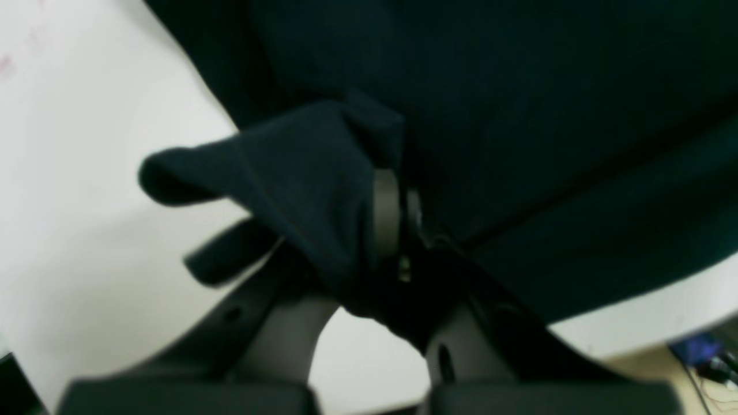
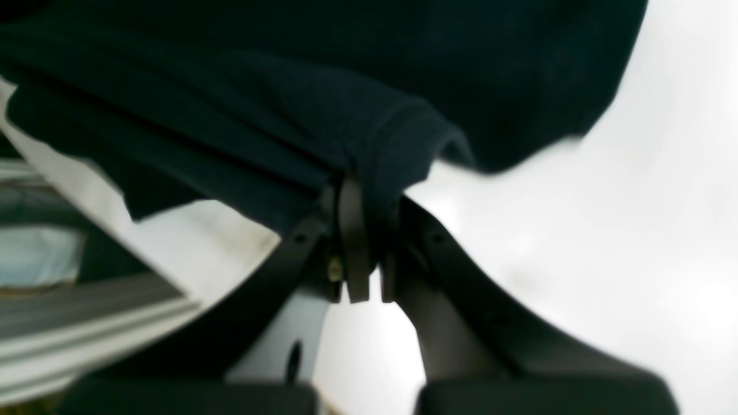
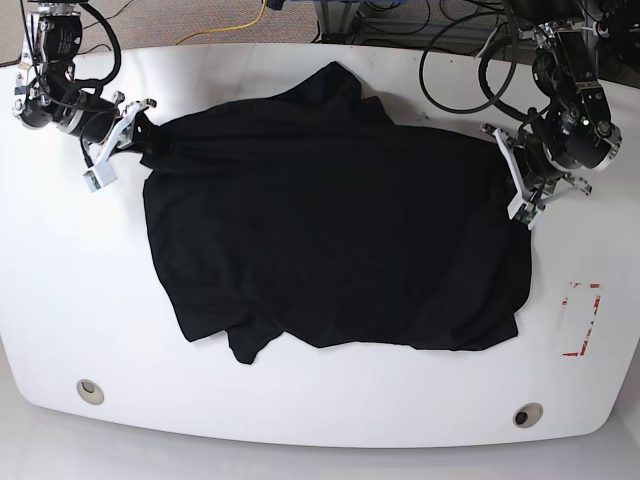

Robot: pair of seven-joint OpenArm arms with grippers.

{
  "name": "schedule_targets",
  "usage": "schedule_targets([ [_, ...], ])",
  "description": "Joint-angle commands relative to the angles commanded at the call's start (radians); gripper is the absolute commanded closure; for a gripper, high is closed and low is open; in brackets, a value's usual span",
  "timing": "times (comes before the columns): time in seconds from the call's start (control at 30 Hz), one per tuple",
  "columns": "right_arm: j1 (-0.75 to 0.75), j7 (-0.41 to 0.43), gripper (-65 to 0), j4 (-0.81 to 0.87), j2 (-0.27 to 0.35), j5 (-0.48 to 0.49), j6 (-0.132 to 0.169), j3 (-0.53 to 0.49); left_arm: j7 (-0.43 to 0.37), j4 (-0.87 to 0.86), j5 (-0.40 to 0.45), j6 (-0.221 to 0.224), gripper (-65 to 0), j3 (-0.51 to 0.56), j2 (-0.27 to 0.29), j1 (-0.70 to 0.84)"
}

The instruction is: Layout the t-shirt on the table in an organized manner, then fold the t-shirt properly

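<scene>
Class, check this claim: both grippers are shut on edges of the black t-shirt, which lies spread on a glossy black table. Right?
Not quite. The table is glossy white, as the base view shows. The rest holds: the left gripper and right gripper are each shut on the t-shirt.

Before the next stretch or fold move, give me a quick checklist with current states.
1. Left hand clamped on the black soft-fabric t-shirt: ok, cloth bunched between its fingers.
2. Right hand clamped on the shirt: ok, hem edge pinched.
3. Shirt fully on the glossy white table: ok in the base view.
4. Shirt flat: not ok, the near left corner is folded and the far edge is bunched.
5. Red tape marks uncovered: ok.
6. Single layer gripped: cannot tell.
</scene>
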Motion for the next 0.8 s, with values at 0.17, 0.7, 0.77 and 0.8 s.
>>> schedule_targets([
  [0.17,-0.055,0.000,0.0,0.026,0.000,0.000,0.000,-0.006,-0.002,-0.002,0.003,0.003,0.0,-0.044,-0.028,0.066],
  [0.7,-0.115,0.000,0.0,0.064,-0.063,-0.026,-0.002,-0.009,0.004,-0.002,0.041,0.003,0.0,-0.100,-0.043,0.164],
  [0.77,-0.117,0.000,0.0,0.077,-0.066,-0.055,-0.002,-0.009,0.002,-0.002,0.049,-0.002,0.0,-0.100,-0.041,0.164],
  [0.8,-0.117,0.000,0.0,0.080,-0.071,-0.068,-0.002,-0.009,0.000,-0.002,0.051,-0.002,0.0,-0.100,-0.041,0.164],
])
